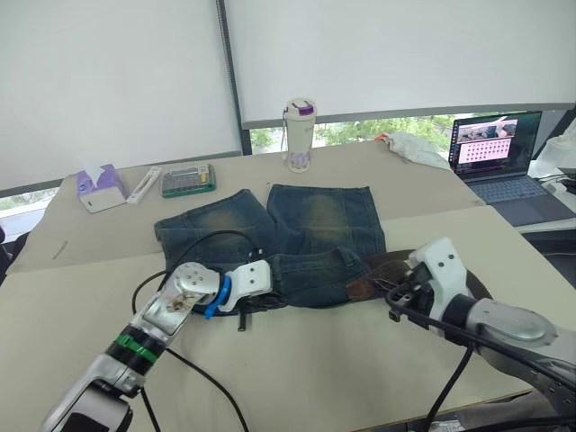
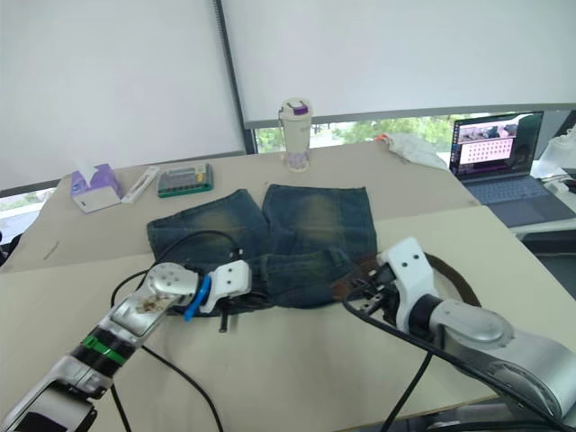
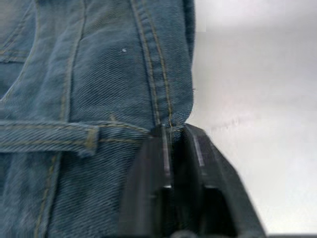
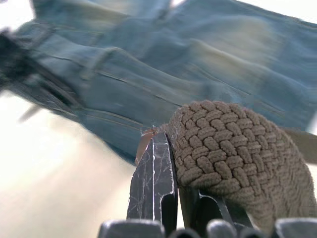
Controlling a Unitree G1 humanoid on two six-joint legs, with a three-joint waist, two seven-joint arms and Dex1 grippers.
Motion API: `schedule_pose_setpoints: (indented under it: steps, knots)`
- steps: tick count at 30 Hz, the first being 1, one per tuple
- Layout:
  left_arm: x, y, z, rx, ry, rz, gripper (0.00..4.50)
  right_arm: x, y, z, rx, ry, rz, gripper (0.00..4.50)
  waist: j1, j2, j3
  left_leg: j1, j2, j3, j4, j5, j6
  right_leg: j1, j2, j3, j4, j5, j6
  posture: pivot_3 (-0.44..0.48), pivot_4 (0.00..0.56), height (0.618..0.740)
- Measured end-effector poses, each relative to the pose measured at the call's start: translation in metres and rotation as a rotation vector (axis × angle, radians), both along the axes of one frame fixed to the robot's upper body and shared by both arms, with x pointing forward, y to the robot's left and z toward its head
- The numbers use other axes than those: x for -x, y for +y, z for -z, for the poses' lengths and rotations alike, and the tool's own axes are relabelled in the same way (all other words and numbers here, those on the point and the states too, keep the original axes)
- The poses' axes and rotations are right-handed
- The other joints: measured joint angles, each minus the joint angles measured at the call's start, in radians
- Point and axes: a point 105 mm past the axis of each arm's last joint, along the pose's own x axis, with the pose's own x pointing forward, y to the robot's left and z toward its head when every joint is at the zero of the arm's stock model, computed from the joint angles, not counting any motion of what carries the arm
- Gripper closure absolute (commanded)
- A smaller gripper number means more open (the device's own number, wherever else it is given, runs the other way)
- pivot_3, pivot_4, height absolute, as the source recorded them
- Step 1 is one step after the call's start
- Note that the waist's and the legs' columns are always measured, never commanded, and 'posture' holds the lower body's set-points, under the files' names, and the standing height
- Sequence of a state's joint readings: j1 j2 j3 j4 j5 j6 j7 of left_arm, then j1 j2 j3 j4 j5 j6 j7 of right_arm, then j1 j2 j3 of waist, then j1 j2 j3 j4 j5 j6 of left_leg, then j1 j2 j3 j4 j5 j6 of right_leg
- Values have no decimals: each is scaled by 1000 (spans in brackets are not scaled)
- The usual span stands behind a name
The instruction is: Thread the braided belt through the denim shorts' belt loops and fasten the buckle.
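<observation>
Two clamps are held: left gripper [image 3: 176,148] pinched on denim shorts [image 1: 310,220] waistband edge, right gripper [image 4: 176,173] closed on braided belt [image 4: 233,158], shorts lying to its left, waistband axis left-right.

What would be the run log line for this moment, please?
left gripper: shut on shorts waistband edge | right gripper: shut on braided belt | belt: beside shorts' right end | buckle: not fastened

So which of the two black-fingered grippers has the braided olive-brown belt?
The right gripper: its fingers are shut on a fold of the braided olive-brown belt. The left gripper pinches the faded blue denim shorts instead.
</observation>
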State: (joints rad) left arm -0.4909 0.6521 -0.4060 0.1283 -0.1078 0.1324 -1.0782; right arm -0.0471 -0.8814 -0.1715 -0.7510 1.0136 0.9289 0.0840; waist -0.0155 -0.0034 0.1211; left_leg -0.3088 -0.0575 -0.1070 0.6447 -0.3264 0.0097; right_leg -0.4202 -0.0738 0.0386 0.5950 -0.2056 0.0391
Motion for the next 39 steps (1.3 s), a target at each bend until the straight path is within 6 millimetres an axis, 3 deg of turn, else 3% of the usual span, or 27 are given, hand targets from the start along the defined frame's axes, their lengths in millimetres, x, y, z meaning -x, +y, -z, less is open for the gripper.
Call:
schedule_pose_setpoints:
  steps: [5,7,13,17,18,25,39]
  knots:
    - [9,21,0,6,2,-45,4468,-8,-12,2,-46,8,66,4500,-9,1,-1,2,2,1,-1,-1,2,1,2,1,0,0,0,0,150,740]
    - [15,24,-1,65,35,-69,3514,-18,-15,-2,-66,-6,79,4500,-11,2,-1,2,2,2,-1,-1,2,0,3,1,0,0,0,0,150,740]
    - [38,17,-27,264,187,-63,1566,-48,-11,-6,-120,-6,79,4500,3,1,0,3,0,0,1,-1,2,-2,2,0,0,1,-3,0,150,740]
    - [39,12,-51,351,175,-101,198,-60,-10,-4,-115,8,70,4500,14,1,0,3,-2,-1,1,-1,2,-1,-1,-1,0,2,-2,0,150,740]
    - [39,12,-54,362,171,-111,34,-62,-9,-3,-119,15,68,4500,14,1,0,4,-2,-1,1,-1,2,-1,-1,-1,0,2,-2,0,150,740]
    - [42,0,-58,403,169,-149,34,-78,-4,21,-79,99,48,4500,10,2,0,3,-1,0,1,0,0,-2,0,0,0,2,-3,0,150,740]
    - [45,-2,-41,396,175,-212,34,-91,-7,35,78,97,50,4500,9,2,0,3,-1,0,1,0,0,-2,0,0,0,2,-4,0,150,740]
